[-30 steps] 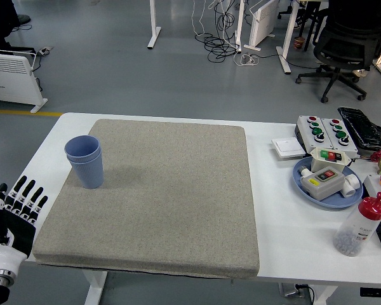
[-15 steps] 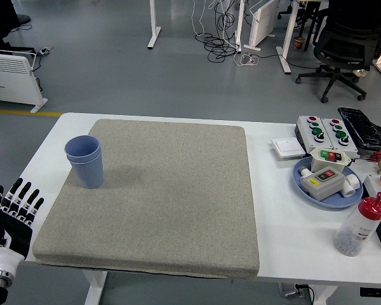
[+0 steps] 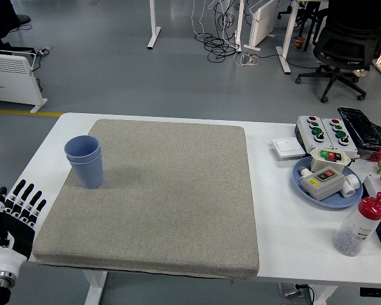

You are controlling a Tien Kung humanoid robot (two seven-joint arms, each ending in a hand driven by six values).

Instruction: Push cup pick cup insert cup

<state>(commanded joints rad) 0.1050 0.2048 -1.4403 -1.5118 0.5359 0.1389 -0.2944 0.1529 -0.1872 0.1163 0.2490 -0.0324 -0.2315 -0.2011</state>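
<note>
Two blue cups (image 3: 84, 161) stand nested, one inside the other, upright at the left edge of the grey mat (image 3: 171, 197). My left hand (image 3: 14, 215) is at the table's lower left corner, well below and left of the cups, fingers straight and spread, holding nothing. My right hand is out of the picture.
On the right of the table lie a blue plate (image 3: 305, 186) bearing white plastic containers, a grey button box (image 3: 322, 131), a white switch (image 3: 287, 147), a black tray (image 3: 361, 128) and a red-capped bottle (image 3: 360, 225). An office chair (image 3: 349, 44) stands on the floor behind.
My left hand dipped slightly lower; it stays near the table's lower left corner. The cups have not moved.
</note>
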